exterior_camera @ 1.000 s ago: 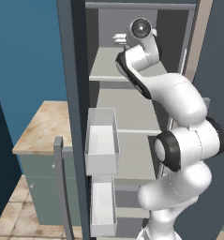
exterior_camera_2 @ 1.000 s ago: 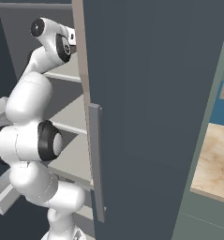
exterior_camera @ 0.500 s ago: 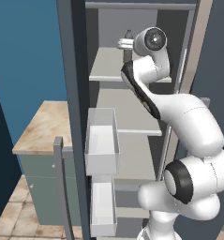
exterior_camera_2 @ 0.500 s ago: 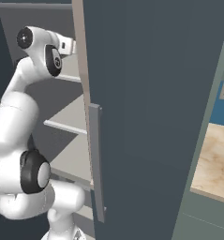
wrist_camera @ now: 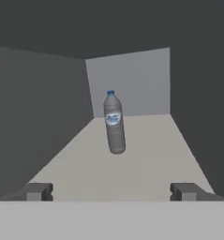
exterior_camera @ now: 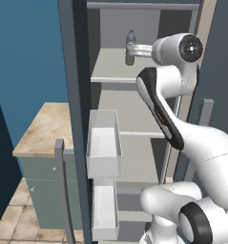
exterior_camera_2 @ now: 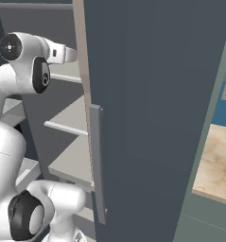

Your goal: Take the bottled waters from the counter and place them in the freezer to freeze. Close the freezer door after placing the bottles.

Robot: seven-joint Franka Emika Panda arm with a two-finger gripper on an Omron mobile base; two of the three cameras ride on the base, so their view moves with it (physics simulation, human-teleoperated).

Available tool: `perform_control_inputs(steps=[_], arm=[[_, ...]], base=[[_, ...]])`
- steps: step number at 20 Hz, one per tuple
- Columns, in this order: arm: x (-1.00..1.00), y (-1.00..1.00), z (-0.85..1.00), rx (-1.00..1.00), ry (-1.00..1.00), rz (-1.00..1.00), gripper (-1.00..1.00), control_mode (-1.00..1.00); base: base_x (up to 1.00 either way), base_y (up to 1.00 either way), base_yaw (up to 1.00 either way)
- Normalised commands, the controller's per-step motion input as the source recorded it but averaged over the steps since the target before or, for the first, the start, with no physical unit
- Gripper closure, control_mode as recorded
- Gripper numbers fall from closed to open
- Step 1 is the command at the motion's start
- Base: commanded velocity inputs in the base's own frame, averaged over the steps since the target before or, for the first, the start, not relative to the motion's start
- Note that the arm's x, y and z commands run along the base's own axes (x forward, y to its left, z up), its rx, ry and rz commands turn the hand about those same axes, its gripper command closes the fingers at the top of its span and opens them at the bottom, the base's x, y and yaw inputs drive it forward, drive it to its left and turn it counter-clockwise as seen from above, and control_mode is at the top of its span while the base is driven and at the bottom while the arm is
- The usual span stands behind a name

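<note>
Tall dark grey freezer w/ light grey shelves stands open; its narrow dark grey door w/ white bins is swung wide at left, beside the beige marbled stone counter. Two-finger gripper, fingers spread wide & holding nothing, sits at the top shelf's front edge. Small smoky grey plastic bottle stands upright mid-shelf, apart from the fingertips, bare shelf both sides.

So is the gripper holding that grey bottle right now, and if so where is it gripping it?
No, nothing is held. The gripper is open, and the grey bottle stands free on the freezer shelf ahead of the fingertips.
</note>
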Motion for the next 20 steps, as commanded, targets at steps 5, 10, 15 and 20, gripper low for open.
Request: perform_control_inputs(steps=[5, 10, 15, 20], arm=[[-1.00, 0.00, 0.01, -0.01, -0.01, 0.04, -1.00, -1.00], [-1.00, 0.00, 0.00, 0.00, 0.01, 0.01, -1.00, -1.00], [-1.00, -0.21, 0.00, 0.01, 0.09, 0.00, -1.00, -1.00], [-1.00, -0.33, -0.06, 0.00, 0.10, 0.00, -1.00, -1.00]], base=[[0.00, 0.00, 0.00], [0.00, 0.00, 0.00], [0.00, 0.00, 0.00], [0.00, 0.00, 0.00]])
